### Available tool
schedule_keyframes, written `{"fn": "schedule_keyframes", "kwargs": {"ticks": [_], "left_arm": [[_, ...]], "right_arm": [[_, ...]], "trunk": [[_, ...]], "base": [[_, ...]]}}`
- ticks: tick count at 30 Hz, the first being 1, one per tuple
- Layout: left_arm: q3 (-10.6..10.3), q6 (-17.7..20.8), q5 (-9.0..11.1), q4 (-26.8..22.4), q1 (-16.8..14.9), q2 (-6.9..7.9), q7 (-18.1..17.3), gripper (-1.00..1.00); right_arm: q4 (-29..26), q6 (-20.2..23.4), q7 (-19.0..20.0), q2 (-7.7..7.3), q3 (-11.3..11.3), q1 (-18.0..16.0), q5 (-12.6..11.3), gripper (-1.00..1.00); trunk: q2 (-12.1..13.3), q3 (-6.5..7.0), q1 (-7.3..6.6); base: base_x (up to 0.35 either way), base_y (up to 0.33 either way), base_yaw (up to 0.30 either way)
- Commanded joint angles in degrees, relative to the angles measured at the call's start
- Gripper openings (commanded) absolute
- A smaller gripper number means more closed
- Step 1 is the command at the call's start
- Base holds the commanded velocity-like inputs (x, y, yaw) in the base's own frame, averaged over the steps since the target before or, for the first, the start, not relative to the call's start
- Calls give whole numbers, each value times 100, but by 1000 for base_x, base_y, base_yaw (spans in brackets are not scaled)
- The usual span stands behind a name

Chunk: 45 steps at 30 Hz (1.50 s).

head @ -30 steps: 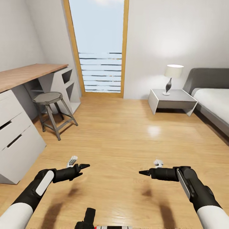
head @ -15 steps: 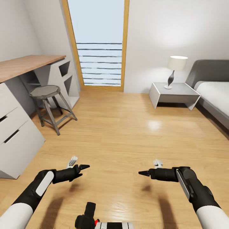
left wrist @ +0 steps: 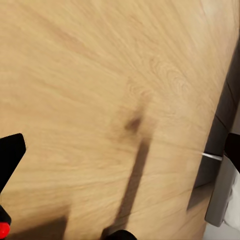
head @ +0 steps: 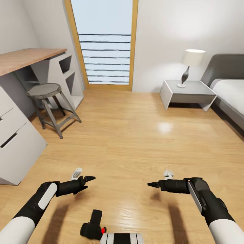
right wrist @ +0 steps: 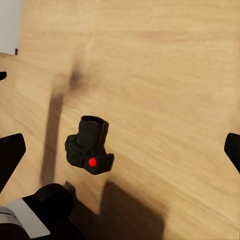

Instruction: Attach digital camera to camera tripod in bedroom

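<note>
The digital camera [head: 93,226], black with a red dot, lies on the light wood floor right in front of my base, between and below both arms. The right wrist view has the camera [right wrist: 90,147] on the planks with nothing touching it. My left gripper [head: 86,180] hovers open over bare floor, to the left of and beyond the camera. My right gripper [head: 153,184] is open too, to the right, its fingers [right wrist: 11,155] spread wide. The camera tripod is out of view.
A round grey stool [head: 47,101] stands by a wood-topped desk [head: 23,57] with white drawers [head: 13,142] on the left. A tall wood-framed window [head: 105,44] is straight ahead. A grey nightstand [head: 188,93] with a lamp [head: 191,64] and the grey bed [head: 230,91] are on the right.
The whole view has shifted, so my head camera moved: the room slid up and outward, and the digital camera came further into sight at the bottom. Both arms keep their pose.
</note>
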Motion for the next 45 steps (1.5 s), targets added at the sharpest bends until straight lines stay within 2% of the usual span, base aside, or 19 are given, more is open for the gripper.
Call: {"fn": "schedule_keyframes", "kwargs": {"ticks": [1,35,40,45], "left_arm": [[-12,18,17,0,-3,4,-7,100],[-13,18,17,2,-3,2,-7,100],[-14,18,15,2,-3,2,-7,100],[-12,18,16,2,-3,2,-7,100]], "right_arm": [[-2,42,13,1,-7,-3,-9,100],[-62,53,47,-30,-15,-3,-56,100],[-82,59,130,-31,-15,-3,-83,100],[-116,107,404,-31,-15,-3,-90,100]], "trunk": [[-3,-27,1],[-49,-780,89],[-56,-891,102],[-62,-1002,115]], "base": [[0,0,0],[0,0,0],[0,0,0],[0,0,0]]}}
